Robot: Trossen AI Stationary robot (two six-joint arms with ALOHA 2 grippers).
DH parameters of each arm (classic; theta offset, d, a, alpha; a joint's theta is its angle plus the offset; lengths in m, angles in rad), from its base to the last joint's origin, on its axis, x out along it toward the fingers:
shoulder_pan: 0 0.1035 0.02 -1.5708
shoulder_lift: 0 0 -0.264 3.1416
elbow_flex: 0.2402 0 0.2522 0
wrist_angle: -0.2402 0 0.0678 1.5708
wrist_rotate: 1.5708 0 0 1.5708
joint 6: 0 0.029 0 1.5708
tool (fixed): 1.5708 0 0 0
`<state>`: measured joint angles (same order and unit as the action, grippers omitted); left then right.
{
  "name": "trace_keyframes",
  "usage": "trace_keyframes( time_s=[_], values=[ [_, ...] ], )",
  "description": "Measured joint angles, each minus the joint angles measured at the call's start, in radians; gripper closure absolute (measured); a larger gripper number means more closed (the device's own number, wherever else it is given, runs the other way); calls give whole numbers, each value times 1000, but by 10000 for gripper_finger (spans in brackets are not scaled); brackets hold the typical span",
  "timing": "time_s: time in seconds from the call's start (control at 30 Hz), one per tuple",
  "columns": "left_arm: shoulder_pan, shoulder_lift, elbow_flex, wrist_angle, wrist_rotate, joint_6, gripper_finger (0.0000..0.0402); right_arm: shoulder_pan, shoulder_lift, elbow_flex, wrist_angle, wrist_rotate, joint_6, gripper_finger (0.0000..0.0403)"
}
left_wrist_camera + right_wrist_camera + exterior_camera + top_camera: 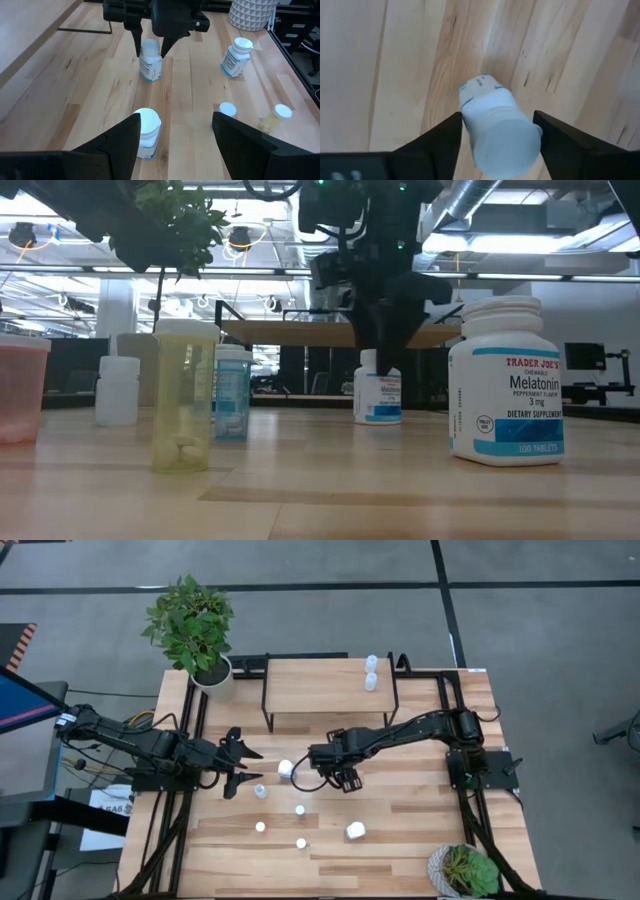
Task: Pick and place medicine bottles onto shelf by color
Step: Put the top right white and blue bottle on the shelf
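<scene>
White bottle [286, 769]: upright on worktop [400, 810], in front of shelf [315, 686] | right gripper [150, 50]: above bottle, fingers wide, straddling cap, not closed | left gripper [250, 770]: fingers wide, just beside pale blue bottle [261, 790] | two bottles [371, 672] on shelf, right end

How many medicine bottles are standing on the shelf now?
2: one bottle at the shelf's back right corner, the second bottle just in front of it. No others seem hidden there.
</scene>
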<state>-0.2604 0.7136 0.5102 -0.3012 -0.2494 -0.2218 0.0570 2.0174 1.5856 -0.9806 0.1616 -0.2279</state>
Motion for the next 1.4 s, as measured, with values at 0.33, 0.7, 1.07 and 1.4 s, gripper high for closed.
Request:
trace_keyframes(
  time_s=[0.33,0.7,1.07,1.4],
  values=[
    [0,0,0,0,0,0,168,0,1,77,-75,1,39,248],
    [0,0,0,-5,0,0,168,-51,-3,535,-319,-3,-58,247],
    [0,0,0,-10,0,0,168,-269,-1,761,-243,56,-255,247],
    [0,0,0,-28,0,0,168,-488,50,763,-235,-66,-296,246]
  ],
)
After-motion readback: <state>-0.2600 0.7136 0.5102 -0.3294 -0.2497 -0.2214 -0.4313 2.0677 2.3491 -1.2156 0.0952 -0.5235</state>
